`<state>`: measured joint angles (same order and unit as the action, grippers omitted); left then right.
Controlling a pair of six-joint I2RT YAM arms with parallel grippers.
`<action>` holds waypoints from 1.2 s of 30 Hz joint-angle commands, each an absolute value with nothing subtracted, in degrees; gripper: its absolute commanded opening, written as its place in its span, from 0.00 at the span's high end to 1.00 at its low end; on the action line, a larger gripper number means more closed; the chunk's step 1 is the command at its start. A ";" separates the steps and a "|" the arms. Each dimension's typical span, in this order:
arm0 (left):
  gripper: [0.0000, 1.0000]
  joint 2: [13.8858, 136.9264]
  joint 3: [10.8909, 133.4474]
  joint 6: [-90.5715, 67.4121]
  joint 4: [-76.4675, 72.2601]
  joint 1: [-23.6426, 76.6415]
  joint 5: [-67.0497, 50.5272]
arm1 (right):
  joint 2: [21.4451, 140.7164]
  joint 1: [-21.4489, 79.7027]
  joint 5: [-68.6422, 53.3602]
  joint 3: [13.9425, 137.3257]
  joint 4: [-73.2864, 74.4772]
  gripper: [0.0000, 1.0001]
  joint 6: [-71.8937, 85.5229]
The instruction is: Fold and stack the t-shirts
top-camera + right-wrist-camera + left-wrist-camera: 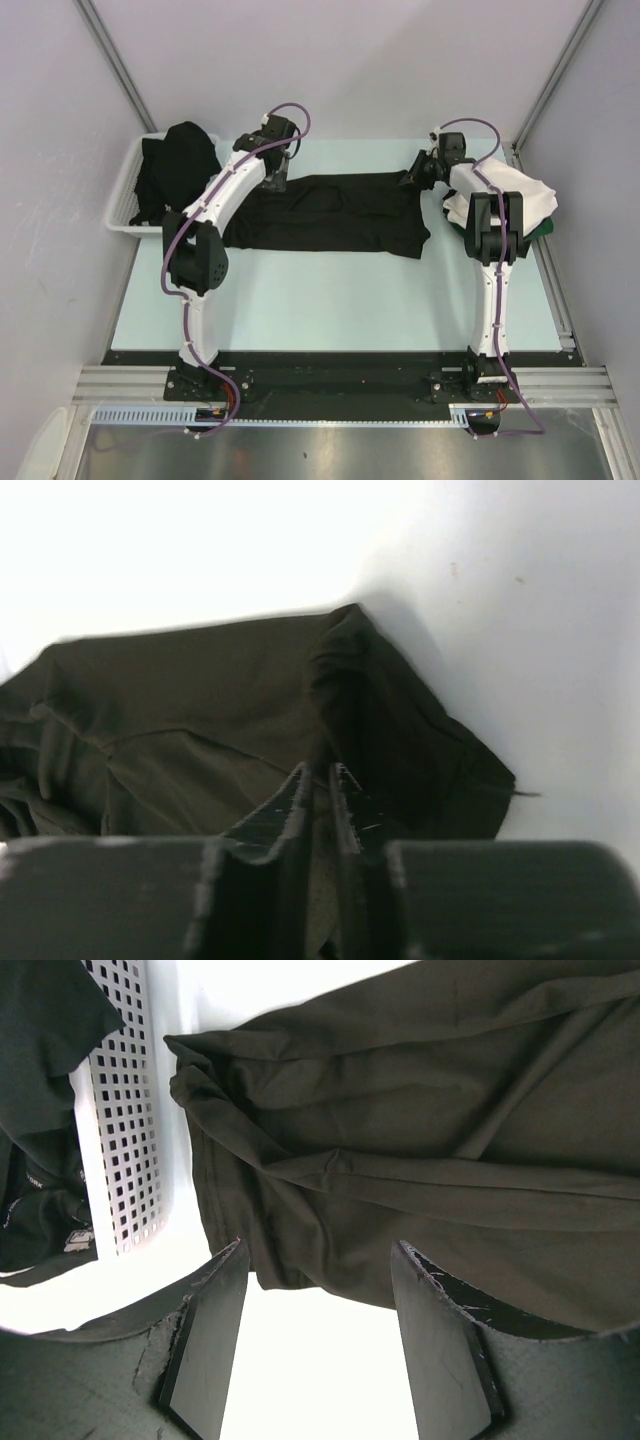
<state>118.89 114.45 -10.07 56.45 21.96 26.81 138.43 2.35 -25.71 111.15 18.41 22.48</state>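
Observation:
A black t-shirt (330,212) lies spread across the middle of the table, wrinkled, and fills much of the left wrist view (430,1130). My left gripper (276,166) hovers open over its far left corner (320,1250), with nothing between the fingers. My right gripper (415,178) is at the shirt's far right corner, shut with a fold of the black fabric (200,720) pinched between its fingers (318,772). More black t-shirts (180,160) are heaped in the basket. A folded white t-shirt (535,198) lies on a dark green one (546,230) at the right, partly hidden by the right arm.
The white slotted basket (122,195) stands at the table's far left, close beside the left gripper (120,1140). Grey walls close in the back and sides. The pale table surface (330,300) runs in front of the spread shirt.

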 commanded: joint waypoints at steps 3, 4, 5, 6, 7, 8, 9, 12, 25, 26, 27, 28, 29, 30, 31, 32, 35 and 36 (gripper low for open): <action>0.36 116.19 113.64 -10.99 56.34 22.41 28.12 | 139.83 2.73 -27.60 113.64 16.96 1.00 23.20; 0.36 116.28 113.73 -11.07 56.34 22.41 28.12 | 139.66 2.64 -27.68 113.73 16.88 1.00 23.46; 0.36 116.11 113.64 -11.07 56.25 22.41 28.04 | 139.57 2.64 -28.21 113.90 16.70 1.00 23.73; 0.36 116.02 113.47 -11.25 56.34 22.41 28.12 | 139.57 2.55 -28.47 113.99 16.53 1.00 23.99; 0.36 116.02 113.47 -11.16 56.34 22.41 28.04 | 139.48 2.37 -28.65 114.17 16.18 1.00 24.69; 0.36 116.02 113.29 -11.08 56.34 22.41 28.04 | 139.57 2.20 -29.52 114.34 15.91 1.00 25.65; 0.36 115.84 113.38 -11.25 56.34 22.41 27.95 | 139.66 1.94 -29.62 114.78 15.73 1.00 26.19; 0.36 115.66 113.03 -11.34 56.25 22.41 27.95 | 139.83 1.50 -30.06 116.27 14.95 1.00 27.86; 0.36 115.31 112.06 -11.78 55.99 22.76 27.60 | 139.31 0.79 -29.53 118.48 18.11 0.76 26.02; 0.36 115.23 112.15 -11.78 55.90 22.76 27.51 | 139.13 0.79 -29.36 117.35 18.28 0.75 25.67; 0.36 115.22 112.06 -11.78 55.81 22.85 27.51 | 138.96 0.70 -29.18 116.81 18.02 0.74 25.58; 0.36 115.22 112.06 -11.78 55.81 22.85 27.42 | 138.69 0.53 -29.35 116.28 18.10 0.73 25.23; 0.36 115.22 112.15 -11.86 55.81 22.85 27.25 | 138.78 0.61 -29.18 115.93 18.11 0.73 25.14; 0.36 115.22 112.06 -11.69 55.64 22.94 27.16 | 138.78 0.44 -29.18 115.84 18.19 0.72 24.96; 0.36 115.22 112.23 -11.69 55.72 22.94 27.16 | 138.87 0.44 -29.09 115.75 18.28 0.72 24.79; 0.36 115.40 112.32 -11.69 55.72 22.94 27.16 | 139.04 0.53 -28.92 115.84 18.37 0.72 24.70; 0.36 115.40 112.50 -11.51 55.81 23.03 27.25 | 139.39 0.53 -28.30 116.19 18.81 0.72 24.00; 0.36 115.31 112.41 -11.25 55.81 23.03 27.42 | 139.57 0.61 -28.21 116.28 19.07 0.72 23.65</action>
